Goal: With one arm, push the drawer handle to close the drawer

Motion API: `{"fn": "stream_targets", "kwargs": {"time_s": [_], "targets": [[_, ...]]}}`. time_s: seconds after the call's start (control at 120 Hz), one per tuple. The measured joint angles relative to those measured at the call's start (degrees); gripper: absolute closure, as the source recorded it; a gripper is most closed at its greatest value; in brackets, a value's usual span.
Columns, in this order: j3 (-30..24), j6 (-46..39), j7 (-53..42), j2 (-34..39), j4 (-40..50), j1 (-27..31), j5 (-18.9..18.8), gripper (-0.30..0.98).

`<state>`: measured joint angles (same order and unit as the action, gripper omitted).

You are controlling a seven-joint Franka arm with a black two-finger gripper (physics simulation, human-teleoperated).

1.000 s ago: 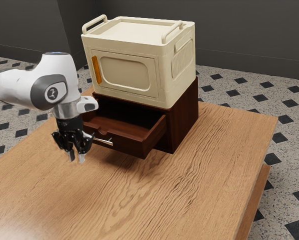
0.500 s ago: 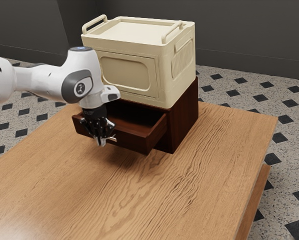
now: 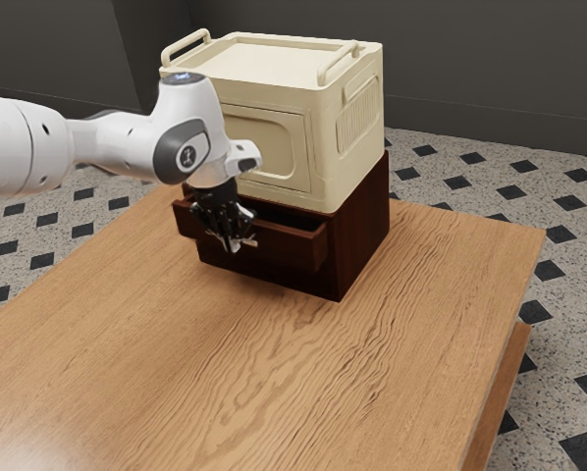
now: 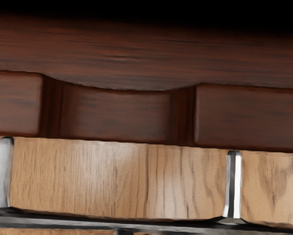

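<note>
Moved inward since earlier, the dark-brown wooden drawer (image 3: pixel 292 250) sits partly open as I, closing it by contact, must push its silver metal handle (image 4: pixel 233 183) straight in with my black gripper (image 3: pixel 232 247), parted or together I cannot tell.

Cabinet (image 3: pixel 364 231) on worktop (image 3: pixel 303 392), toward its far side. Box (image 3: pixel 323 147) on top of cabinet. Rails (image 3: pixel 339 61) on box top, one at each end; door panel (image 3: pixel 264 147) in box front. Drawer (image 3: pixel 295 250) in cabinet, below box, partly out past cabinet front. Handle (image 4: pixel 78 221) in front of drawer front, on two posts (image 4: pixel 233 183). Notch (image 4: pixel 119 115) in drawer front's upper edge, between the posts' positions. Floor (image 3: pixel 568 255) beyond worktop, at exterior view's left and right; wall (image 3: pixel 470 78) behind everything.
</note>
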<state>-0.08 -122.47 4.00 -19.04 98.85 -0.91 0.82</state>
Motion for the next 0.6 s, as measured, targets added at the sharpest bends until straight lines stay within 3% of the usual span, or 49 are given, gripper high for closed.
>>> {"fn": "stream_targets", "kwargs": {"time_s": [0.158,0.292,0.433,0.475,0.55,0.6], "targets": [[0.0,-0.6,-1.0,-4.7,-6.2,0.0,0.0,0.71],[0.1,-0.7,-13.6,-6.5,-8.6,1.3,-0.7,0.71],[-0.4,-1.5,-17.4,-6.8,-8.9,1.5,0.3,0.72],[-1.0,-1.8,-16.5,-3.7,-5.0,0.6,0.4,0.68],[-1.4,-2.9,-14.6,8.7,10.6,0.0,1.0,0.55],[-1.5,-1.1,-13.5,16.1,16.1,-0.2,2.5,0.44]]}}
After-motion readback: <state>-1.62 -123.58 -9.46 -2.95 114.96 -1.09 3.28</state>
